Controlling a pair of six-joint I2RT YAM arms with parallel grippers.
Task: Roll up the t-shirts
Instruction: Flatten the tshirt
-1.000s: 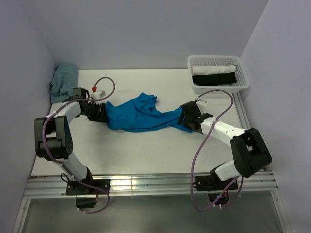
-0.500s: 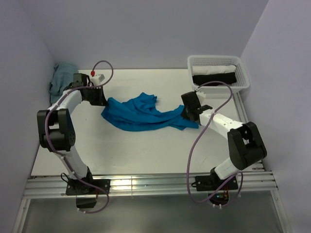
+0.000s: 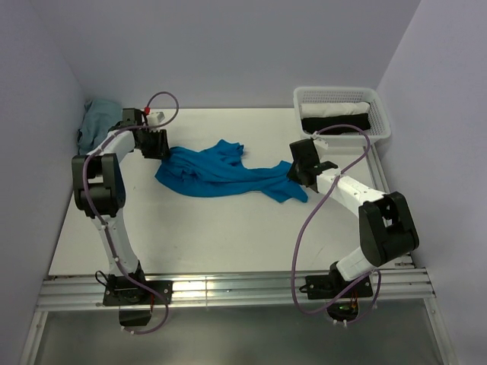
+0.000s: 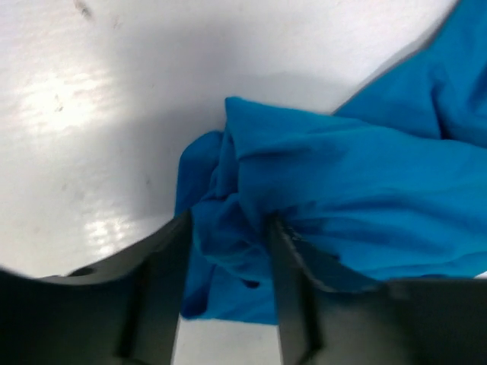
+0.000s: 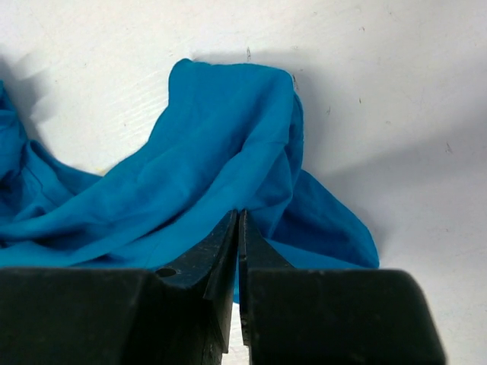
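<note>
A bright blue t-shirt (image 3: 221, 173) lies crumpled and stretched out sideways across the middle of the white table. At its left end sits my left gripper (image 3: 161, 147); in the left wrist view its fingers (image 4: 156, 281) stand apart, the gripper (image 4: 228, 243) open around a bunched fold of the t-shirt (image 4: 365, 190). My right gripper (image 3: 295, 173) is at the shirt's right end. The right wrist view shows that gripper (image 5: 239, 217) shut, its tips pinching a fold of the t-shirt (image 5: 213, 144), with a loose flap lying beyond on the table.
A white mesh basket (image 3: 380, 129) at the back right holds a white roll and a black roll of cloth. A grey-blue cloth (image 3: 97, 125) lies heaped in the back left corner. A small white part with a red tip (image 3: 154, 119) is mounted on the left gripper.
Both grippers have moved toward the back of the table and the shirt has shifted with them. The right gripper has shut on the fabric. The left gripper's jaws now stand apart.
</note>
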